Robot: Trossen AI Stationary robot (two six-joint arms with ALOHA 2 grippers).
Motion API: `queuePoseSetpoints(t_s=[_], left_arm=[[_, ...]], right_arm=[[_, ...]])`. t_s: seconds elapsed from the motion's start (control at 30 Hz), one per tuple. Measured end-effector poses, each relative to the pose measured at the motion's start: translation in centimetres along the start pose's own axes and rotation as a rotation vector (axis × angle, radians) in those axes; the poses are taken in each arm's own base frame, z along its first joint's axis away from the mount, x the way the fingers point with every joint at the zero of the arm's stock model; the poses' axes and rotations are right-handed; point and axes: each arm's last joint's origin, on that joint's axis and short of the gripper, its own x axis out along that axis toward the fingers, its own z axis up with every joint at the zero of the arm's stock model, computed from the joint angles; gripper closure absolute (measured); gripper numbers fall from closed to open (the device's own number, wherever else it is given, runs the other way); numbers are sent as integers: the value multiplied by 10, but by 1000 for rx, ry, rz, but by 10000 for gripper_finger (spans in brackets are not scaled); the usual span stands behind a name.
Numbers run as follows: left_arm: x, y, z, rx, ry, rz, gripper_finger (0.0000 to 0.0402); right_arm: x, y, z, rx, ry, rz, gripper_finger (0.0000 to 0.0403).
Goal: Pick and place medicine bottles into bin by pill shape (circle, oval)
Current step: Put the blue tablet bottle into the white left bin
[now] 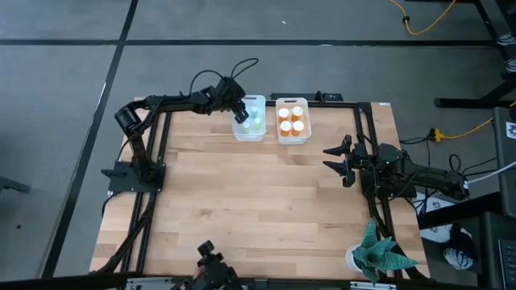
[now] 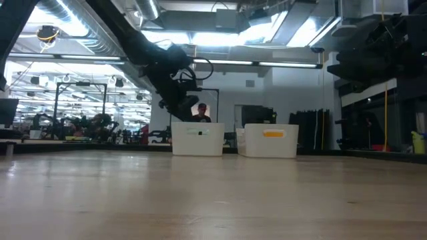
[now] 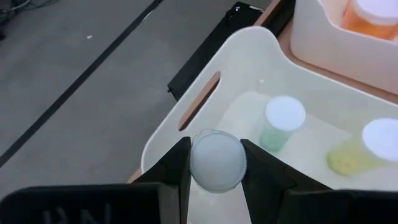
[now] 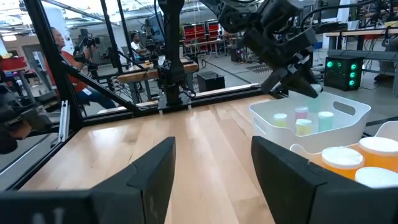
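My left gripper [image 1: 240,113] hangs over the far left corner of the left white bin [image 1: 249,129], shut on a small bottle with a white cap [image 3: 216,160]; the cap hides the bottle's body. Small pastel bottles stand in that bin: a green one [image 3: 283,121] and a yellow-green one [image 3: 364,146] show in the left wrist view, and several show in the right wrist view [image 4: 303,121]. The right white bin [image 1: 292,138] holds several orange bottles [image 1: 291,119]. My right gripper [image 1: 332,159] waits open and empty above the table's right side. My left gripper pinches the small bottle at its white cap [image 3: 199,163] between its two fingers [image 3: 177,171], one on each side. The fingers come from above, slanting down. The bottle is tilted in the hold, lifted clear above the bin's floor.
The two bins stand side by side at the table's far edge [image 2: 198,140], [image 2: 270,141]. A potted plant [image 1: 377,254] stands at the near right corner. A black frame runs around the table [image 1: 153,161]. A person [image 2: 200,112] shows beyond the table.
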Motion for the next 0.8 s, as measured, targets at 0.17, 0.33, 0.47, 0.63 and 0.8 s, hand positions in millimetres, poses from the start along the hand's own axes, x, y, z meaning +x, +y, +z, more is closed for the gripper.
queuePoseSetpoints(t_s=[0.17, 0.33, 0.47, 0.63, 0.8], left_arm=[[0, 3, -1, -17, 4, 6, 307], [0, 3, -1, -71, -1, -2, 307], [0, -1, 1, -84, -8, -7, 307], [-2, -7, 5, -97, -7, 18, 307], [-7, -8, 21, -123, -21, 27, 307]], right_arm=[[0, 0, 0, 0, 0, 0, 191], [0, 0, 0, 0, 0, 0, 191], [0, 0, 0, 0, 0, 0, 191], [0, 0, 0, 0, 0, 0, 191], [0, 0, 0, 0, 0, 0, 191]])
